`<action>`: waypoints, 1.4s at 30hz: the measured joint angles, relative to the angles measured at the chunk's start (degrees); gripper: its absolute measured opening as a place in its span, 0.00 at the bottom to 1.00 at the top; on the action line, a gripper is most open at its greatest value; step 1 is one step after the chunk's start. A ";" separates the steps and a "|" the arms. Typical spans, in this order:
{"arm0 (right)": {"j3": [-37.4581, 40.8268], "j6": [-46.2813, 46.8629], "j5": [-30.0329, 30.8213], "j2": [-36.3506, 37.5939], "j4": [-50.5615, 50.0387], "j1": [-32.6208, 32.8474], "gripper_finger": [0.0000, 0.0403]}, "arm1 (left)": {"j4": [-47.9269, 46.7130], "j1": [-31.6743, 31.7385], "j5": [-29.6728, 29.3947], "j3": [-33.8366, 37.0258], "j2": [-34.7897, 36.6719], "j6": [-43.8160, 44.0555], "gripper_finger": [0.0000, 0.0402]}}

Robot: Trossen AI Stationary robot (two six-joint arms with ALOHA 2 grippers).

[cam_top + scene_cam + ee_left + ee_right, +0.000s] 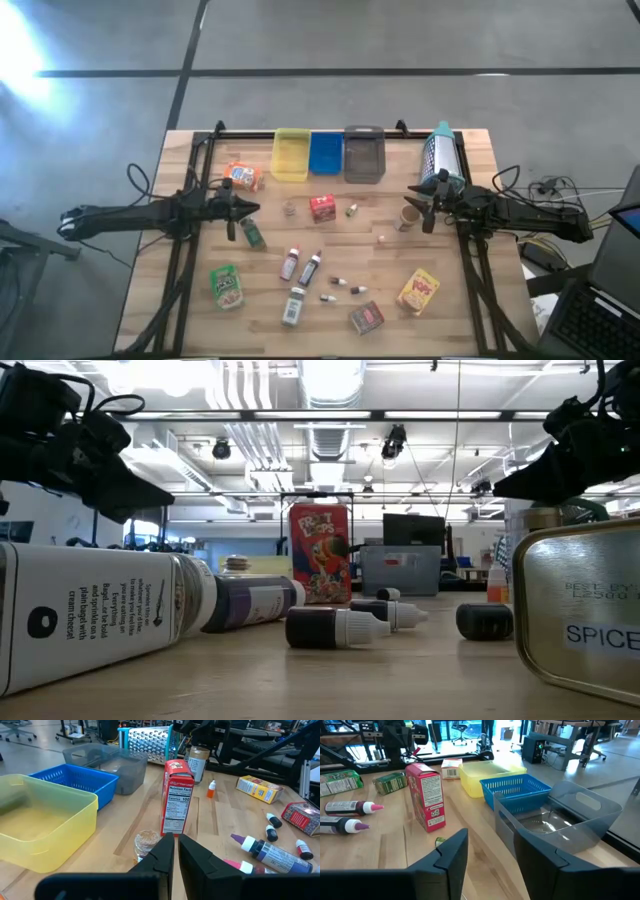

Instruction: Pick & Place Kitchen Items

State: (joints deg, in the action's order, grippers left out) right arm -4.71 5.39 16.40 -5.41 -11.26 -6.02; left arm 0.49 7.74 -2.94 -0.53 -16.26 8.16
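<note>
Red snack box (322, 207) stands upright, long axis vertical; left jaws together, right jaws apart.

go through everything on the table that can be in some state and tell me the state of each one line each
Left pincer: shut, holding nothing.
Right pincer: open, holding nothing.
Yellow tray: empty.
Blue tray: empty.
Grey tray: empty.
Red box: upright.
Purple-tipped bottles: lying down.
Grater: lying flat.
</note>
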 joint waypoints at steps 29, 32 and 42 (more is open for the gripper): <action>-2.79 3.21 -11.89 -1.21 40.50 0.02 0.15 | 11.61 0.03 -0.37 0.06 -0.03 0.62 0.08; -5.85 1.70 -12.16 -2.47 34.97 0.02 0.13 | 14.19 0.03 -0.20 0.06 -0.03 3.54 0.08; -32.35 2.59 -8.52 -17.81 -16.41 0.07 0.17 | 15.71 0.03 -0.17 0.03 -0.03 6.95 0.08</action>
State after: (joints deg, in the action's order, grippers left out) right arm -37.06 7.97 7.89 -23.22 -27.67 -5.96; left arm 16.20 7.77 -3.11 -0.49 -16.29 15.11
